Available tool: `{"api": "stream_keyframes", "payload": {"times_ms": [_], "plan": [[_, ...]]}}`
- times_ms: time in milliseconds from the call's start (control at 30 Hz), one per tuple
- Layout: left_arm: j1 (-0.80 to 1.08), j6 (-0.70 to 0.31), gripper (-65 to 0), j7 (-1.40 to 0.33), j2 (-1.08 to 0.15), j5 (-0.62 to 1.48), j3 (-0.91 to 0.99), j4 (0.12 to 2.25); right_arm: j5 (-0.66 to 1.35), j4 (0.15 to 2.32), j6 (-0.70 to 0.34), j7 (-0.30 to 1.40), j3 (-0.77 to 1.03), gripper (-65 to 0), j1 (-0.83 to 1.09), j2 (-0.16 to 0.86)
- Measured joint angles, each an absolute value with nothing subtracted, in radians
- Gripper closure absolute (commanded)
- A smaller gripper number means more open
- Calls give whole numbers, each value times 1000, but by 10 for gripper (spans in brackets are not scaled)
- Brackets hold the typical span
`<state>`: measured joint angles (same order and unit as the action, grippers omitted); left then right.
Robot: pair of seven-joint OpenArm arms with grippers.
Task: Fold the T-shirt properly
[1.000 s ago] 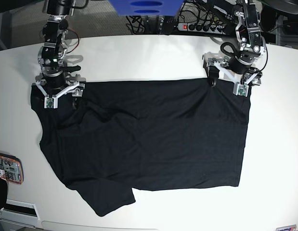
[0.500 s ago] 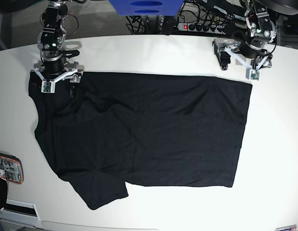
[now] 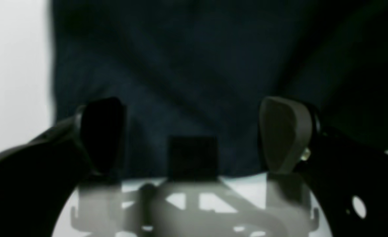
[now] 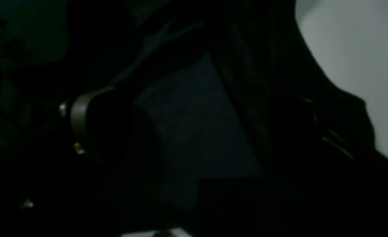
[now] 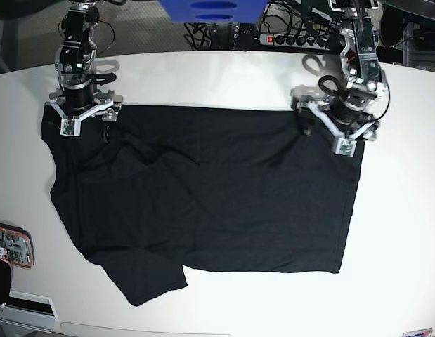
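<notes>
The black T-shirt (image 5: 217, 196) lies spread flat on the white table (image 5: 203, 77), with one sleeve (image 5: 150, 281) sticking out at the front left. My left gripper (image 5: 328, 133) sits over the shirt's back right corner. In the left wrist view this gripper (image 3: 194, 135) is open, its fingers wide apart over the T-shirt (image 3: 194, 65) edge, with nothing pinched. My right gripper (image 5: 86, 121) stands open at the back left corner. The right wrist view is very dark: the gripper (image 4: 197, 131) shows spread fingers over the black T-shirt (image 4: 194, 108).
A power strip (image 5: 287, 38) with cables and a blue object (image 5: 210, 10) lie behind the table's back edge. A small red-and-white item (image 5: 10, 246) rests at the left edge. White tabletop (image 3: 16, 65) shows beside the shirt in both wrist views.
The shirt slid toward the back of the table and flattened. My left gripper lifted off its corner, then came back down onto it. The right gripper moved back slightly.
</notes>
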<state>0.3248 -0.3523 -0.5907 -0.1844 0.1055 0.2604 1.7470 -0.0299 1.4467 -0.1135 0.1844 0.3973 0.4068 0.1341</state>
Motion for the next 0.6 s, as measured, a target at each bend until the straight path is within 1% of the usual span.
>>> {"api": "stream_keyframes", "payload": {"times_ms": [100, 167, 267, 333, 367, 467, 600], "plan": [[276, -346, -650, -576, -186, 100, 247, 1650, -30, 1447, -116, 184, 397, -650, 407, 134], [289, -347, -650, -514, -191, 109, 249, 1621, -31, 1447, -113, 184, 397, -650, 407, 134], [372, -345, -650, -277, -194, 111, 253, 1577, -32, 1447, -116, 184, 397, -650, 407, 134], [413, -344, -650, -157, -194, 117, 255, 1543, -31, 1447, -113, 181, 398, -650, 412, 133], [429, -345, -650, -127, -194, 123, 256, 1536, -29, 1447, -113, 175, 399, -650, 422, 134], [463, -350, -650, -110, -196, 136, 281, 1536, -22, 1450, -113, 124, 400, -650, 459, 133], [517, -356, -650, -71, -200, 204, 303, 1538, -16, 1449, -115, 111, 401, -650, 478, 134]]}}
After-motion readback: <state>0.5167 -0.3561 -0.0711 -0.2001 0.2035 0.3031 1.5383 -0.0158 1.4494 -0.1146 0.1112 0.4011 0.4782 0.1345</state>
